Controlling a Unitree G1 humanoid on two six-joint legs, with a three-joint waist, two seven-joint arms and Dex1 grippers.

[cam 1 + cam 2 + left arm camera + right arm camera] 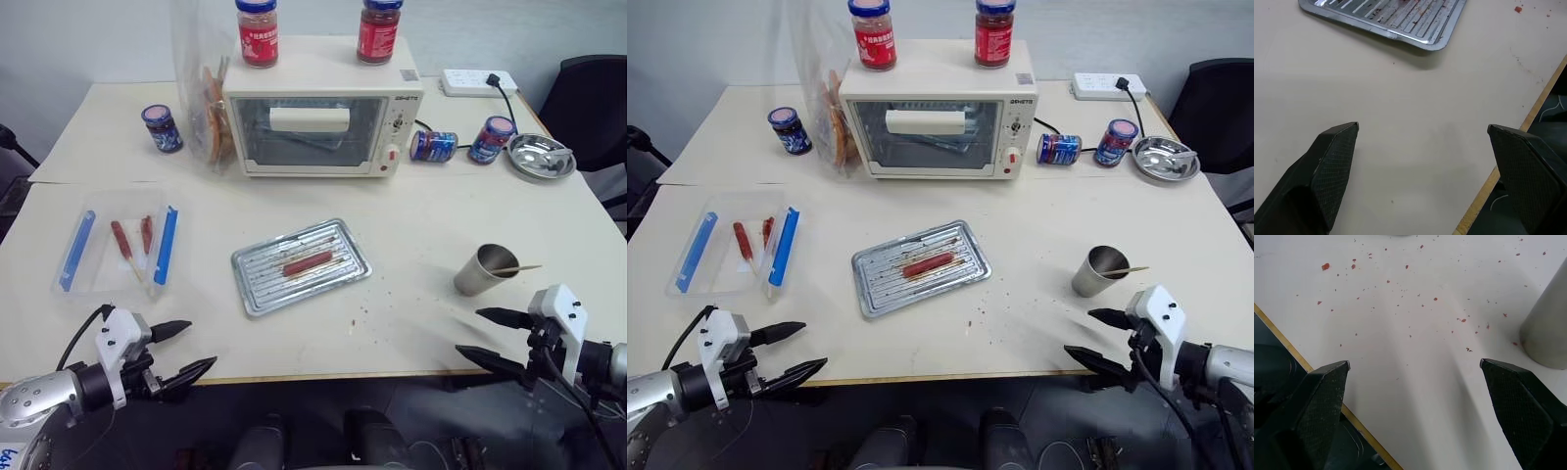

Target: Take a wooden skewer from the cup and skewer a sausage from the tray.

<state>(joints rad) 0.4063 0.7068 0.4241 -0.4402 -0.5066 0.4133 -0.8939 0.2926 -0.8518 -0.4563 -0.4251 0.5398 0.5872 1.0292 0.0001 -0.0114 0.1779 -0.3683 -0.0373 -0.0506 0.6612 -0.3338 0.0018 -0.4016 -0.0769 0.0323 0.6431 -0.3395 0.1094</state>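
A steel cup (483, 270) stands at the table's right front, and a thin wooden skewer (517, 268) pokes out of it to the right. The ribbed silver tray (257, 284) lies mid-table with one reddish-brown sausage (308, 263) in it. Just in front of the cup, at the table's front edge, my right gripper (483, 336) hovers open and empty; the cup's side (1547, 330) shows beside it in the right wrist view. My left gripper (194, 347) is open and empty at the front left edge, well short of the tray (1386, 19).
A clear plastic box with blue clips (83, 245) holds red sausages on sticks at the left. A toaster oven (313, 122) with two red jars on top stands at the back, flanked by small jars, a power strip (477, 82) and a steel bowl (540, 156). Crumbs dot the table.
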